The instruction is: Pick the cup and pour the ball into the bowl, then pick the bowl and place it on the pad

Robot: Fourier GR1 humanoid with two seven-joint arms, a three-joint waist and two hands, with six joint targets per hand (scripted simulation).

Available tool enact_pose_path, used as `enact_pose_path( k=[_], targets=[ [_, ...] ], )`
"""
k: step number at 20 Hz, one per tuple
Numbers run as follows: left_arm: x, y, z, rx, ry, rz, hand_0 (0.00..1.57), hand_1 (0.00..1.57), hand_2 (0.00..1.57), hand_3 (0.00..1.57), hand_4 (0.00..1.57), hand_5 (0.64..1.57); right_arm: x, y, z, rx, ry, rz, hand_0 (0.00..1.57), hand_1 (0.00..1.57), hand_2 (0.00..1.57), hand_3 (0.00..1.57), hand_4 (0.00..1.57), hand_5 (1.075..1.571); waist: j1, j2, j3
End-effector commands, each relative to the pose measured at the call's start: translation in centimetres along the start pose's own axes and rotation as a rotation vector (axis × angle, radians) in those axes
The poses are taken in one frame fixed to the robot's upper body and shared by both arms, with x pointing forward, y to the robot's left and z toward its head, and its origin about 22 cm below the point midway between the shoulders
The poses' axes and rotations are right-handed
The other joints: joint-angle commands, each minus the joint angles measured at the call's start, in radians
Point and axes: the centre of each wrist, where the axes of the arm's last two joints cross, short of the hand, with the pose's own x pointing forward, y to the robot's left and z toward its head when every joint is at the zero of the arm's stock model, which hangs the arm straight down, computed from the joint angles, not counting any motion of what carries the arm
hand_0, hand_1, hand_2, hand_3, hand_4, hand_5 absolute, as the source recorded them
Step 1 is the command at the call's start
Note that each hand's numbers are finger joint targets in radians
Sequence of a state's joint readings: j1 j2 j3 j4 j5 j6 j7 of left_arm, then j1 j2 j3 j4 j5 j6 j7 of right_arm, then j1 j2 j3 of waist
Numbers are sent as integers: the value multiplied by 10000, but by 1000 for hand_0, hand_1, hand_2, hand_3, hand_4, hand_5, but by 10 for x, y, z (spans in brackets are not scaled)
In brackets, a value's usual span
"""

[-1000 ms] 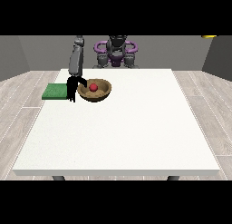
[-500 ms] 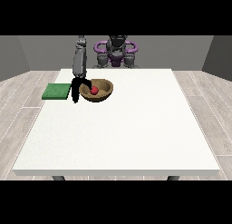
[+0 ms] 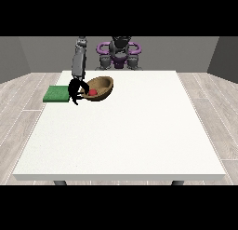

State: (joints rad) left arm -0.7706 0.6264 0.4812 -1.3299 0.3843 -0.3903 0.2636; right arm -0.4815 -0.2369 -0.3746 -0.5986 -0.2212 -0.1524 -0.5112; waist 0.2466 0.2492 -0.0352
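The black hand at the view's left (image 3: 76,90) gripped the rim of the round wooden bowl (image 3: 101,88), tilted beside the flat green pad (image 3: 56,94), a red ball (image 3: 93,91) inside.

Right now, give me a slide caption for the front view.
Hand at the view's left tilts the brown bowl holding the red ball, beside the green pad.

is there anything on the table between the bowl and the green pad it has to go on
No separate object. Only the hand at the view's left sits between the wooden bowl, holding the red ball, and the green pad, at the bowl's near rim.
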Motion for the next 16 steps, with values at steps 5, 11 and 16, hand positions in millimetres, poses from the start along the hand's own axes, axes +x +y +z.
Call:
enact_pose_path(
  k=[5,11,16],
  targets=[
    [-33,28,17,816,996,217,0,0,0,0,1192,1526,35,-53,-26,-675,2137,3142,1571,1571,1571,1175,1000,1545,-678,-607,295],
    [-65,56,46,1619,1871,-90,0,0,0,0,1199,1538,112,-42,-71,164,2735,3699,1571,1571,1571,973,1056,1556,-1556,-1224,330],
    [-65,68,54,1788,1928,-318,0,0,0,0,1203,1541,147,-56,-84,343,2503,4052,1571,1571,1571,679,1085,1568,-1999,-1237,347]
  ],
)
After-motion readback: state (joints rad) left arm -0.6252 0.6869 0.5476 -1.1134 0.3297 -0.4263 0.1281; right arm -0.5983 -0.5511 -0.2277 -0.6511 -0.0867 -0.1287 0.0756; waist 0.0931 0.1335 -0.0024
